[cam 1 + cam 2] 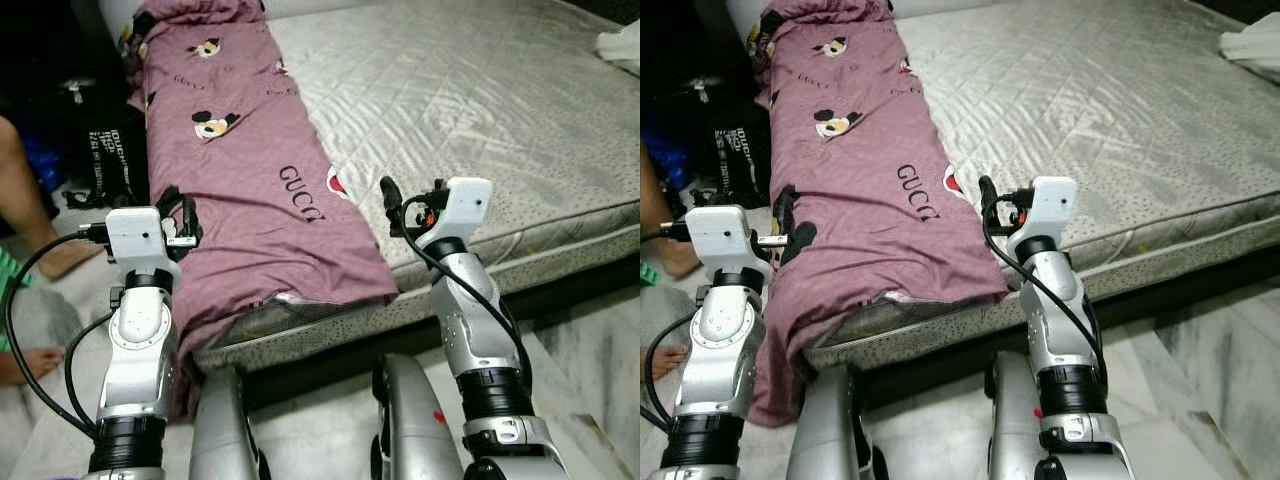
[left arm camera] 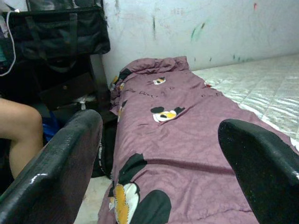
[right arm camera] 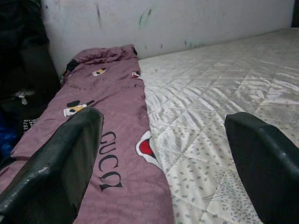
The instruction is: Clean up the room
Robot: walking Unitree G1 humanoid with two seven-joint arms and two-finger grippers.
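Both pincers raised over the near edge of the bed, fingers spread wide, holding nothing.

A mauve printed blanket [image 1: 250, 180] lies in a long strip down the left side of the quilted mattress [image 1: 480, 110], its near end draping over the edge. The left pincer [image 1: 178, 215] hovers over the blanket's left edge; the right pincer [image 1: 395, 208] hangs just beside its right edge. A person's bare leg [image 2: 21, 135] shows left of the bed, near a black bag [image 2: 56, 35].

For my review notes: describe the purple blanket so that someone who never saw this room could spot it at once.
Start at the bare quilted mattress. Along its left edge, nearest the left gripper, lies the mauve blanket, draped over the near corner. Cartoon mouse prints and black lettering set it apart from the plain pale mattress.
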